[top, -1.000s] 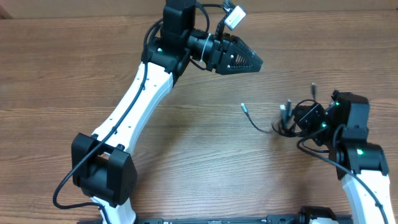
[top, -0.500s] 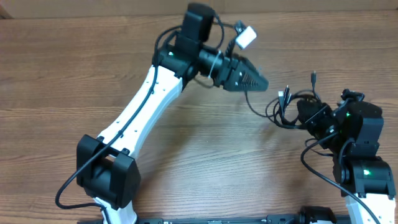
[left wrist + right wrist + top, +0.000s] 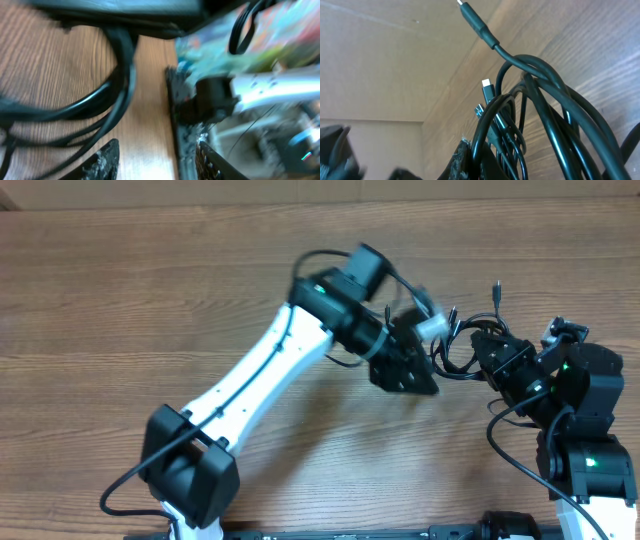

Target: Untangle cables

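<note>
- Left gripper (image 3: 156, 156): fingers spread, nothing between them (view blurred); aimed at the bundle, likely to catch a strand.
- Right gripper (image 3: 488, 350): clamped on the cables (image 3: 525, 62), centre right of the overhead frame, anchoring the knot.
- Plug (image 3: 475, 20): free end, sticking out top centre in the right wrist view.

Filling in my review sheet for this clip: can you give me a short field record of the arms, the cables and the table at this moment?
surface: wooden table
cables: thin black cords, bunched in one tangle
plug ends: at least two stick out free of the bunch
right gripper: shut on the cables, which fan out from it
left gripper: open, bare wood between its fingers, close beside the tangle
picture quality: left wrist view is blurred
task state: not yet untangled
</note>
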`<state>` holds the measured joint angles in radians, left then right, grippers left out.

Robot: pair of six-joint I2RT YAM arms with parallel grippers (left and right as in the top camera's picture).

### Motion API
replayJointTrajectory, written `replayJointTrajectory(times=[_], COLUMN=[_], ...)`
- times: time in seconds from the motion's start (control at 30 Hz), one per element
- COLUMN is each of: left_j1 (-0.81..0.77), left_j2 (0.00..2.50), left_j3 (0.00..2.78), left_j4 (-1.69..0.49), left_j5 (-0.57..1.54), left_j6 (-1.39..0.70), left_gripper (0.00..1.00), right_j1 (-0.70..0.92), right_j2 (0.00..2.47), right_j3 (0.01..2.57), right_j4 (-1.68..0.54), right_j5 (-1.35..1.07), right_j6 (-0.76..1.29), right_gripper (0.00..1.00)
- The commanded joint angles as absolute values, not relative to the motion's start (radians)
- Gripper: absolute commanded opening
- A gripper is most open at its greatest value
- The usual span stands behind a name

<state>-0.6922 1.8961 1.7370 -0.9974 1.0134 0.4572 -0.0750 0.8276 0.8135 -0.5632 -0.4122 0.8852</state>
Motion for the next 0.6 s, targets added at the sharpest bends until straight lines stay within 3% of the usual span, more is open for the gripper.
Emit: replayJointTrajectory(times=[0.0, 0.13, 0.37, 0.57], left_j1=[-0.763, -0.787, -0.813, -0.826], left_j2=[1.882, 1.882, 1.865, 1.838], left_j3=[1.741, 1.741, 1.742, 1.742], left_j4=[-0.986, -0.974, -0.904, -0.833], left_j5=[0.741, 0.596, 0.339, 0.276], left_j6=[0.67, 0.708, 0.702, 0.704], left_gripper=[0.54, 0.67, 0.7, 0.83], right_j1=[-0.075, -0.075, -0.075, -0.075], right_j2=[0.832, 0.863, 0.918, 0.92], right_j3=[0.834, 0.834, 0.834, 0.834], right_j4=[-0.573, -0.584, -0.577, -0.556], right_j5=[-0.421, -0.44, -0.516, -0.554], right_j6=[0.925, 0.942, 0.943, 0.943], right_gripper=[0.04, 0.04, 0.04, 0.04])
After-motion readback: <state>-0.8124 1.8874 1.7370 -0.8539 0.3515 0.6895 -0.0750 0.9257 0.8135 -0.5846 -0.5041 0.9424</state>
